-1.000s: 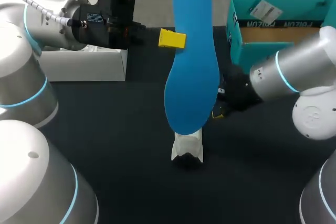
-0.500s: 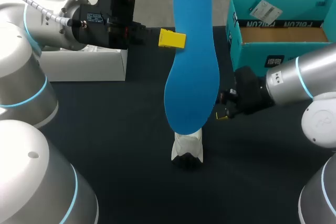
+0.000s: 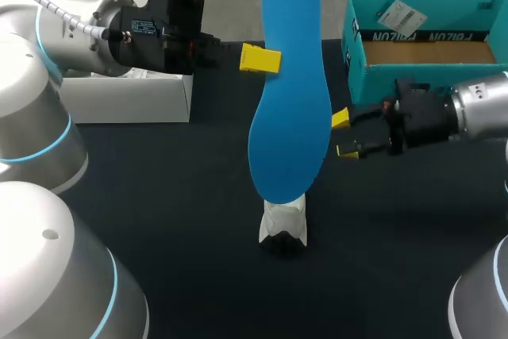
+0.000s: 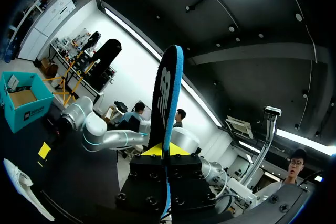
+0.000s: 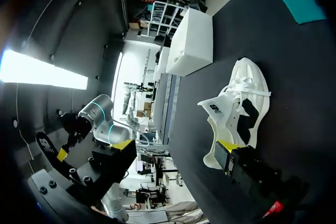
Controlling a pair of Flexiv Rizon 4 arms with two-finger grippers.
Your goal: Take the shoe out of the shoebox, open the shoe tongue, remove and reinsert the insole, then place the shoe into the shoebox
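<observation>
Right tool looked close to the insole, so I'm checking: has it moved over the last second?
Yes. The right tool has drawn back from the blue insole toward the view's right, along the teal shoebox's front wall.

A flat, matte black desk (image 3: 175, 220) spreads from the near edge to the far one, its dull surface evenly lit. At the far left a plain white rectangular box (image 3: 127, 99) rests on it, close to the desk's far border, one long side wall facing the near edge.
</observation>
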